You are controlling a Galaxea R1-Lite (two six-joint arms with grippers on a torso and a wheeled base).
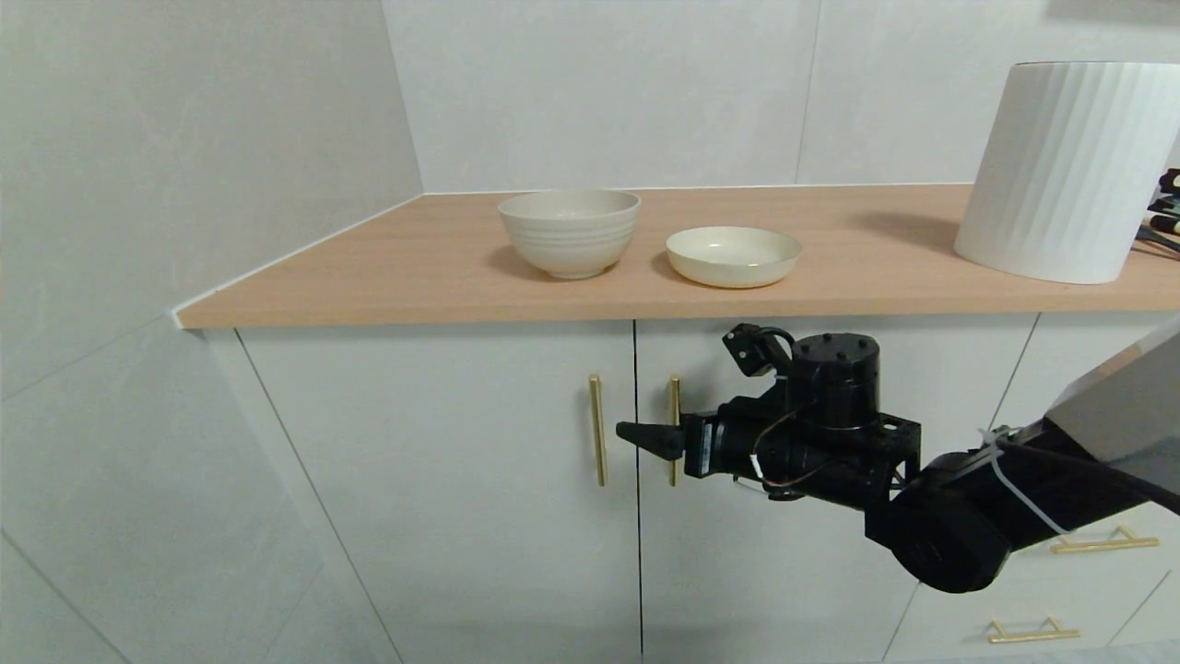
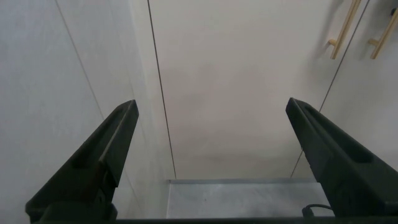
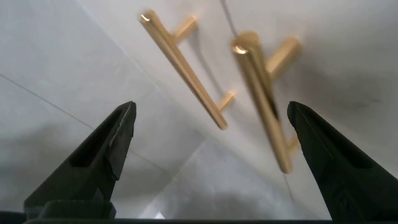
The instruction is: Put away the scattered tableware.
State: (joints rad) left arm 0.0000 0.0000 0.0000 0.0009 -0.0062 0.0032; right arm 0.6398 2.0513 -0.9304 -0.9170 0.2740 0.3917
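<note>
The wooden countertop (image 1: 369, 277) is running the full width of the scene and is serving as reference. Under the countertop, white cabinet doors (image 1: 442, 480) are standing shut. Toward the countertop's right end, a tall white ribbed container (image 1: 1060, 166) is standing upright.

Below the countertop's front edge, the right gripper (image 1: 645, 436) is hovering at the seam between the two doors. Its jaws are spread wide and are gripping nothing. The left gripper (image 2: 211, 112) is facing the cabinet front low beneath the countertop. Its jaws are likewise released and are carrying nothing.

The task's tableware is sitting near the middle of the countertop. A ribbed cream bowl (image 1: 570, 231) is standing upright. A shallow cream dish (image 1: 733, 255) is lying just beside it on the container's side, apart from it.

Two gold bar handles (image 1: 597, 429) are hanging vertically below the countertop, one on each side of the seam. Whether the right gripper is touching either cannot be told.
</note>
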